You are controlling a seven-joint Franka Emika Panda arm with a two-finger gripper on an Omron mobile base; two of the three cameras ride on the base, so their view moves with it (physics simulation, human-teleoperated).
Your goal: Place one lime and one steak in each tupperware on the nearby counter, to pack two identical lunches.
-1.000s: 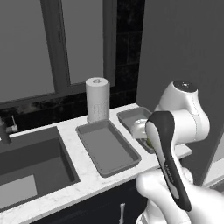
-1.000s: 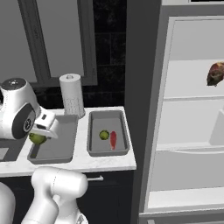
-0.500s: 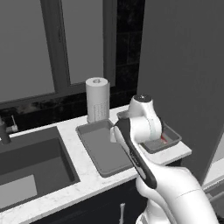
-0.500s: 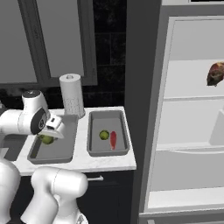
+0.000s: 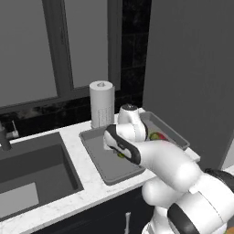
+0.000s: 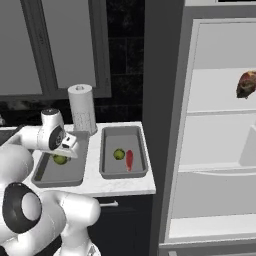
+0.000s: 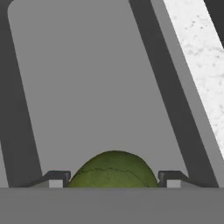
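A tall fridge (image 6: 220, 130) stands open at the right of the right base view, its white shelves bare except for a dark reddish-brown lump (image 6: 246, 84) on an upper shelf. To its left runs the counter (image 6: 125, 186), white faintly marbled stone over black cabinet fronts, with a sunken grey sink (image 5: 32, 171) at its left end in the left base view.

Two grey tupperware tubs sit side by side on the counter, close together. The left tub (image 6: 47, 175) lies nearer the sink, and the right tub (image 6: 106, 150) lies nearer the fridge. A white paper towel roll (image 6: 82, 108) stands upright behind them against the dark wall.

The arm bends down over the left tub. The gripper (image 6: 61, 158) hangs well above that tub's floor with its fingers closed onto the sides of a green lime (image 7: 113, 169), which sits between the two tips in the hand view; below it lies the tub's flat grey bottom (image 7: 87, 87). In the left base view that lime (image 5: 120, 155) peeks out under the hand.

The right tub holds a second lime (image 6: 119, 154) and a narrow red steak (image 6: 129, 159), lying just beside each other on its floor, the steak on the fridge side.
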